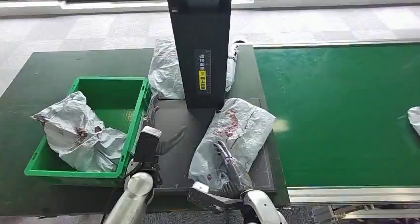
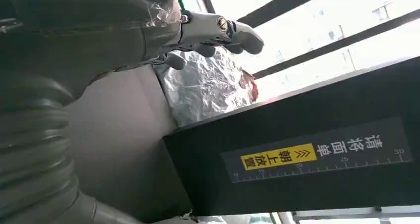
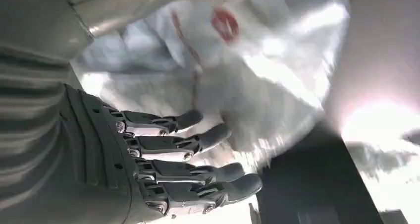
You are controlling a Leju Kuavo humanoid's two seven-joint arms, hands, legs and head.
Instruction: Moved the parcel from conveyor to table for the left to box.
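Four grey crinkled plastic parcels are in sight. At the left end of the dark green desk (image 1: 44, 80) a green plastic crate (image 1: 111, 92) holds one crumpled grey parcel (image 1: 79, 132) with dark red marks. Just beside the crate's near right corner hangs the left hand (image 1: 166, 140), fingers spread and holding nothing, above a dark grey flat platform (image 1: 171, 117) set on the desk. A second grey parcel (image 1: 166, 70) lies toward the far edge of the desk, partly hidden behind a tall black upright column (image 1: 200, 40) that rises from the platform and blocks the middle of the desk. The column carries a strip with a ruler scale, white Chinese characters 请将面单 and a yellow tag reading 朝上放置 (image 1: 202, 79).

To the right of the column, the grey parcel with a red-smeared label (image 1: 235, 135) lies on the platform, near the desk's front right corner. The right hand (image 1: 233, 172) lies flat on its near end, fingers stretched out over the plastic, not closed around it.

Right of the desk runs the green conveyor belt (image 1: 341, 110); a fourth grey parcel (image 1: 415, 119) peeks in at its far right edge.
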